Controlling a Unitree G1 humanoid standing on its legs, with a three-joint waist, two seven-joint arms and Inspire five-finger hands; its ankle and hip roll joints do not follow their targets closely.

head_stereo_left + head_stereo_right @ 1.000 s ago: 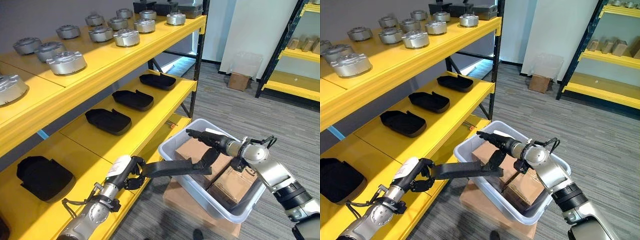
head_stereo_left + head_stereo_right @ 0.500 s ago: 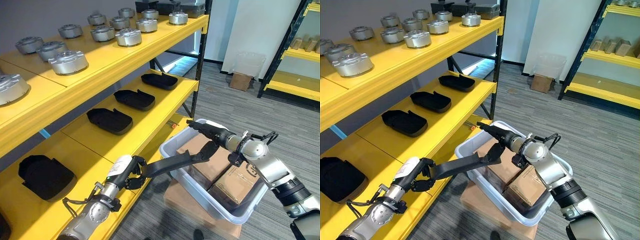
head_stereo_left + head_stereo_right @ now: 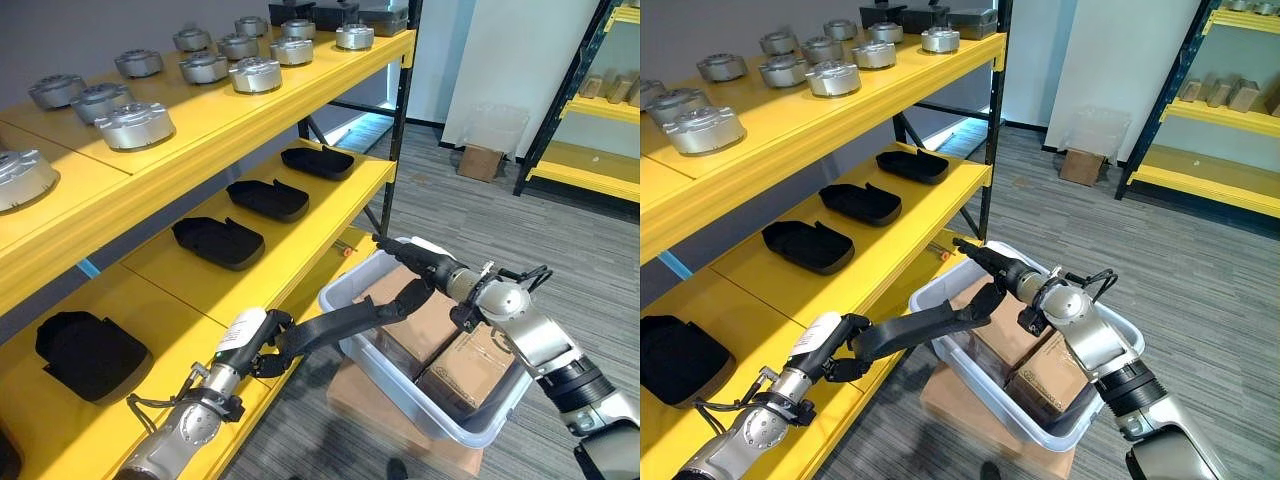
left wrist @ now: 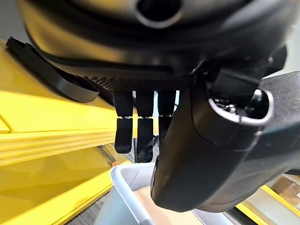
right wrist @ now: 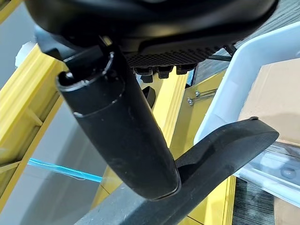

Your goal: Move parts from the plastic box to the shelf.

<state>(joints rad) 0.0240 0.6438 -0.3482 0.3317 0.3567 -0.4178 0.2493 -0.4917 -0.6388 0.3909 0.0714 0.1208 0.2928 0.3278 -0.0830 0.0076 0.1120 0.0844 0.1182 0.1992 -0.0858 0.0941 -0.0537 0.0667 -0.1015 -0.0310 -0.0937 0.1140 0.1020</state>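
The left robot hand (image 3: 262, 340) grips one end of a long black part (image 3: 345, 322); the right robot hand (image 3: 425, 264), fingers straight, steadies the far end above the box (image 3: 440, 420). Held level, the part likely clears the box rim; open shelf (image 3: 180, 290) room lies left.

We see a matt black plastic part (image 3: 345, 325), a translucent smooth plastic box (image 3: 440, 415) holding plain brown cardboard cartons (image 3: 475, 365), glossy yellow painted shelves (image 3: 300, 250), and dull cast-metal housings (image 3: 133, 124) with a silvery sheen.
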